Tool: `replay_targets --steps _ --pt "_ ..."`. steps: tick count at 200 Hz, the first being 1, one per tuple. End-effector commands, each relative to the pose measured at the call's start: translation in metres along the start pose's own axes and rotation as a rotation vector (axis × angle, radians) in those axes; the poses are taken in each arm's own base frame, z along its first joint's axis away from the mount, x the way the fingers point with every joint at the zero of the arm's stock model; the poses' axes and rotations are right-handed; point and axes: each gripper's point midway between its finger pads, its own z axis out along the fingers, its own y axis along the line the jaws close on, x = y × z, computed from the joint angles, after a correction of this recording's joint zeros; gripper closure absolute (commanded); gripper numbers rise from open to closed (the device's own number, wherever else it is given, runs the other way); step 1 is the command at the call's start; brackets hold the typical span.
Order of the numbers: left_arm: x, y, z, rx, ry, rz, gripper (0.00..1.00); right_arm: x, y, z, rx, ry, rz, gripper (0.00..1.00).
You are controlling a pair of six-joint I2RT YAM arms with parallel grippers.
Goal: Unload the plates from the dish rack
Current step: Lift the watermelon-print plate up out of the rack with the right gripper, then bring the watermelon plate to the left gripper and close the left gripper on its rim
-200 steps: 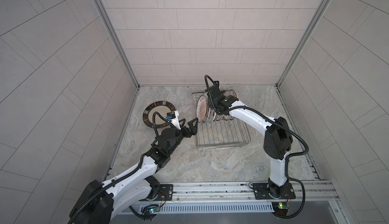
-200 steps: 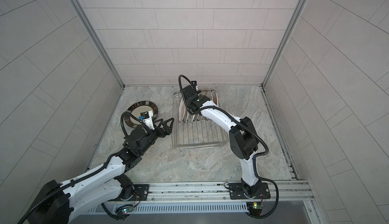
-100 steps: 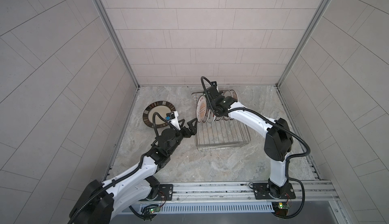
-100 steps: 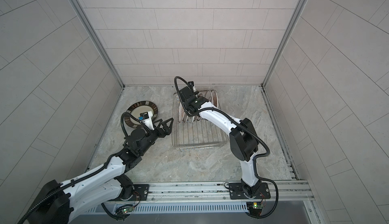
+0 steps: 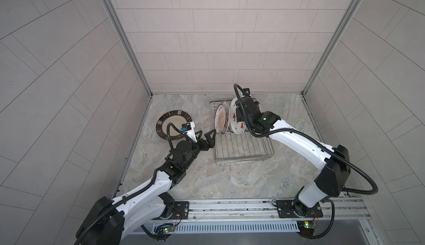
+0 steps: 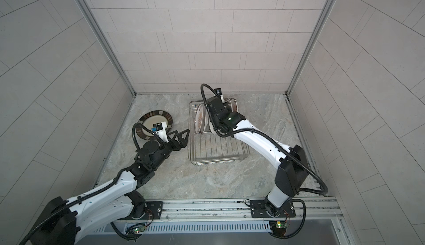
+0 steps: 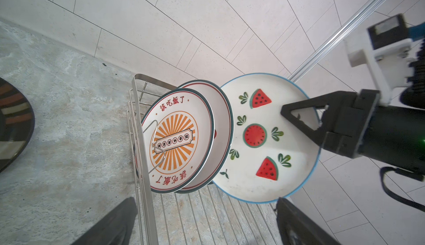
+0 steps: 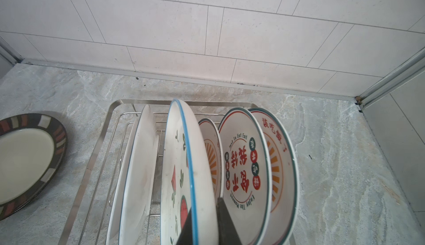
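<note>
Compared with 1 second earlier, the right arm had shifted a little toward the right of both top views, carrying the watermelon plate (image 7: 255, 138) with it. The right gripper (image 8: 205, 223) was pinching this plate by its blue rim, with 1 finger on each face. The plate stood on edge over the dish rack (image 5: 241, 159), tilted, apart from the sunburst plate (image 7: 174, 138) and the green-rimmed plate (image 7: 222, 117) just behind that one. Whether its lower edge touched the rods could not be told. On its other side, 3 more plates (image 8: 243, 163) stood in the rack. The left gripper (image 5: 208, 131) had stayed just beside the rack's left wall, its jaws spread wide and holding nothing. The brown-rimmed plate (image 5: 165, 121) lay flat on the marble table (image 5: 230, 181), left of the rack.
</note>
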Motion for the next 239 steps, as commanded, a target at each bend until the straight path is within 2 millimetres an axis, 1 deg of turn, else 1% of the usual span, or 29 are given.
replay_targets --steps 1,22,38,65,93,107,122,152,184,198,221,239 --pt "-0.004 -0.008 0.000 0.035 -0.017 -0.021 0.00 -0.044 -0.019 -0.036 0.007 -0.161 0.084 0.89" --pt "-0.005 -0.008 0.001 0.036 -0.021 -0.036 0.00 -0.042 -0.032 -0.052 0.006 -0.190 0.097 0.89" --pt "-0.003 -0.011 0.003 0.047 -0.008 -0.039 0.00 -0.039 -0.036 -0.064 -0.032 -0.204 0.102 0.89" --pt "0.001 -0.018 0.004 0.082 0.025 -0.017 0.00 -0.035 -0.039 -0.084 -0.158 -0.240 0.132 0.89" --pt "-0.001 -0.017 0.000 0.068 0.026 -0.005 0.00 -0.032 -0.046 -0.101 -0.305 -0.263 0.197 0.89" --pt "-0.001 -0.017 -0.003 0.069 0.028 0.001 0.00 -0.029 -0.047 -0.106 -0.382 -0.265 0.232 0.89" --pt "-0.001 -0.023 -0.005 0.101 0.034 0.007 0.00 -0.028 -0.049 -0.109 -0.465 -0.255 0.278 0.89" --pt "0.002 -0.044 -0.010 0.217 0.066 0.018 0.00 -0.026 -0.045 -0.119 -0.629 -0.242 0.343 0.89" --pt "0.002 -0.060 -0.012 0.308 0.076 -0.005 0.00 -0.025 -0.035 -0.128 -0.782 -0.225 0.396 0.89" --pt "0.002 -0.062 -0.012 0.319 0.070 -0.021 0.00 -0.025 -0.031 -0.131 -0.848 -0.217 0.421 0.89" --pt "0.000 -0.063 -0.012 0.323 0.065 -0.049 0.00 -0.025 -0.018 -0.137 -0.963 -0.184 0.450 0.89" --pt "-0.003 -0.063 -0.011 0.324 0.045 -0.059 0.00 -0.025 -0.011 -0.139 -1.021 -0.165 0.465 0.89"
